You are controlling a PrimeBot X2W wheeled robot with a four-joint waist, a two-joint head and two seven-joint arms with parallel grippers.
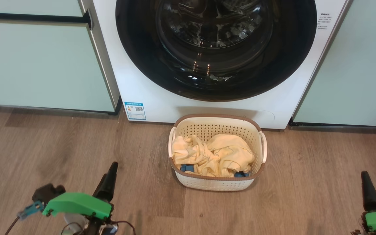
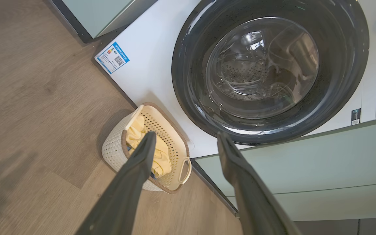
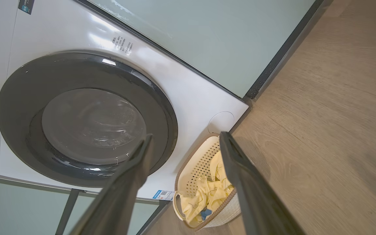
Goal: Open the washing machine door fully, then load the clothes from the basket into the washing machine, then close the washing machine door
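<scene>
The washing machine (image 1: 162, 104) stands straight ahead, and the washing machine door (image 1: 135, 49) with its black rim and glass bowl lies shut flat against the front. On the floor before it sits the basket (image 1: 217, 116), holding the clothes (image 1: 214, 155): pale yellow garments with blue fabric under them. My left gripper (image 1: 108, 178) hovers low at the left, open and empty. At the lower right my right gripper (image 1: 369, 192) is also open, well away from the basket. The left wrist view shows the left gripper (image 2: 185, 134) spread before the door (image 2: 269, 68) and basket (image 2: 116, 147).
Mint-green cabinet panels flank the machine on the left (image 1: 38, 65) and right (image 1: 361, 71). A blue-edged QR sticker (image 1: 135, 111) marks the machine's lower left corner. Wooden floor (image 1: 305, 182) spreads around the basket on both sides.
</scene>
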